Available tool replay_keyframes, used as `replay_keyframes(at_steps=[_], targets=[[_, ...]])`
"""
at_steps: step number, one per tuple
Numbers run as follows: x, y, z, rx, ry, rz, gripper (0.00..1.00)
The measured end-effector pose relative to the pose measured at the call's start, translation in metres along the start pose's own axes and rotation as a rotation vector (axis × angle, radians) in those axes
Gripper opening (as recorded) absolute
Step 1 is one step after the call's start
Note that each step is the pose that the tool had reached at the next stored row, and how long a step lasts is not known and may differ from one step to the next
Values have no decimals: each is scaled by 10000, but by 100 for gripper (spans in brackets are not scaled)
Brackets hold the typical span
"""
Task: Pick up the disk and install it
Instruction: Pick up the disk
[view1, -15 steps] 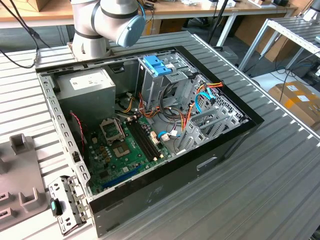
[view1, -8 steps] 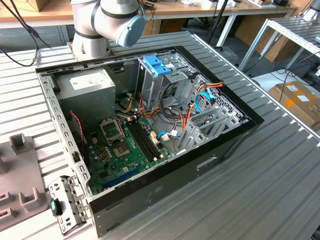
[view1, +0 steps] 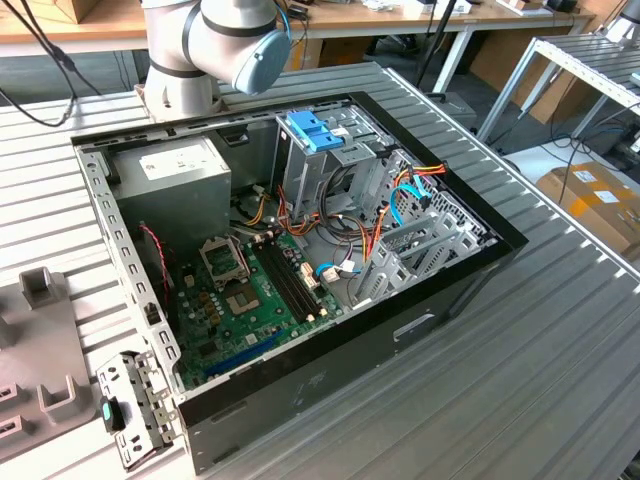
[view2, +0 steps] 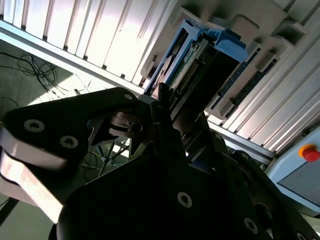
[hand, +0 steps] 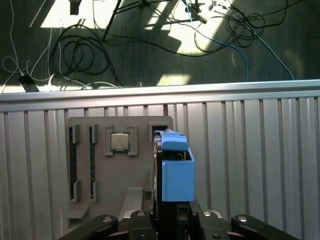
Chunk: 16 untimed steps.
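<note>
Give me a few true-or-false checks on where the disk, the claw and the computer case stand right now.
1. The claw is shut on the disk, which stands on edge in its blue carrier. True.
2. The computer case has its side panel on. False: it lies open, with the motherboard exposed.
3. In the first wrist view, a processor chip sits in the grey tray beside the disk. True.
4. The disk sits in the drive cage inside the case. False: it is at the claw, over the grey tray.
</note>
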<state>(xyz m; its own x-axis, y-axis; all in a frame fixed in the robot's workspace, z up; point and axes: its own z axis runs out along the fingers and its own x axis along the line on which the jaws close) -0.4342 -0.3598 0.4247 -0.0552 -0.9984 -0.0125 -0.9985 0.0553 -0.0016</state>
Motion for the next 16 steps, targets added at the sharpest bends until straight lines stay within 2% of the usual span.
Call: replay_keyframes(at_steps=[16], targets=[[-5, 0, -401, 6, 0, 0, 35]])
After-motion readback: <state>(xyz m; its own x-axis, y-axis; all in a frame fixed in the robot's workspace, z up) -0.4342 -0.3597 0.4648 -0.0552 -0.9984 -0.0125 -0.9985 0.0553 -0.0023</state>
